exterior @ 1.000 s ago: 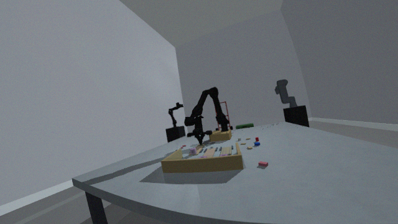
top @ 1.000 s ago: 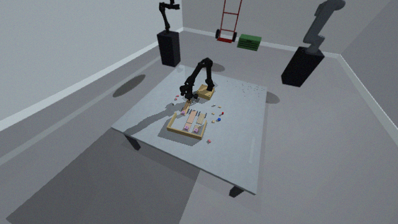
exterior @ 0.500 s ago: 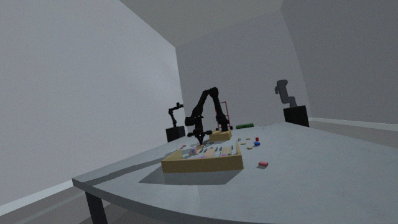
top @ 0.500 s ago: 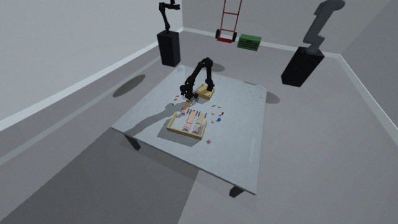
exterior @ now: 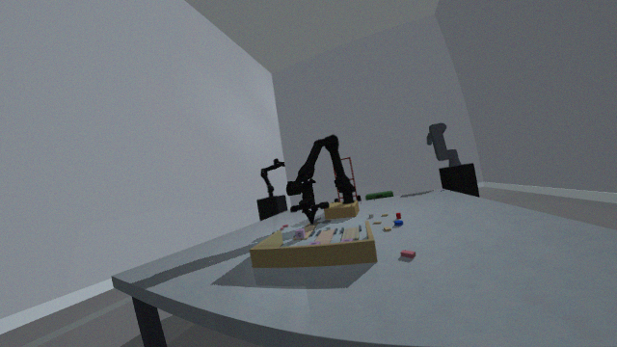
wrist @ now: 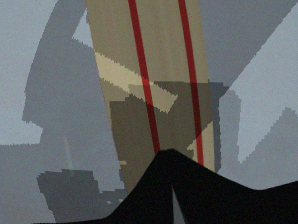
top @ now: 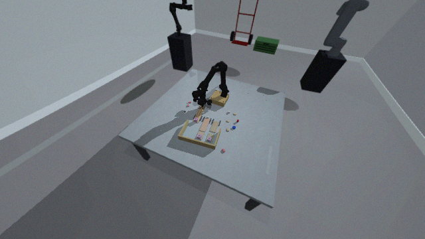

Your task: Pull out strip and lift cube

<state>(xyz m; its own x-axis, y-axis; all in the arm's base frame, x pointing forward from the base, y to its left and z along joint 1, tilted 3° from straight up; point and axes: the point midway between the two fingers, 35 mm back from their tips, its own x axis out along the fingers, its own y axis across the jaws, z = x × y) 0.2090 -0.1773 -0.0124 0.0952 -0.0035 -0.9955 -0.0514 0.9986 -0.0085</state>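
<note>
A wooden strip with two red lines (top: 199,113) (wrist: 165,50) lies left of the others. It extends out of the tray's open side, with a pink-purple cube (top: 196,119) (exterior: 300,234) at its far end. My gripper (top: 202,105) (exterior: 312,223) (wrist: 166,156) is shut and empty, pointing down with its tips at or just over this strip's near end; contact is unclear. A pinkish strip (top: 204,124) (exterior: 326,236) and a pale strip (top: 214,126) (exterior: 351,233) lie to the right. Gaps show before their short far pieces, which carry cubes (top: 199,136) (top: 209,139). Labels are unreadable.
The low wooden tray wall (top: 198,142) (exterior: 313,256) surrounds the far ends on three sides. Small dark guides stand between the strips. A blue piece (top: 234,127) (exterior: 398,223), a red piece (top: 238,121) (exterior: 398,215) and a pink block (top: 223,151) (exterior: 408,253) lie right of the tray.
</note>
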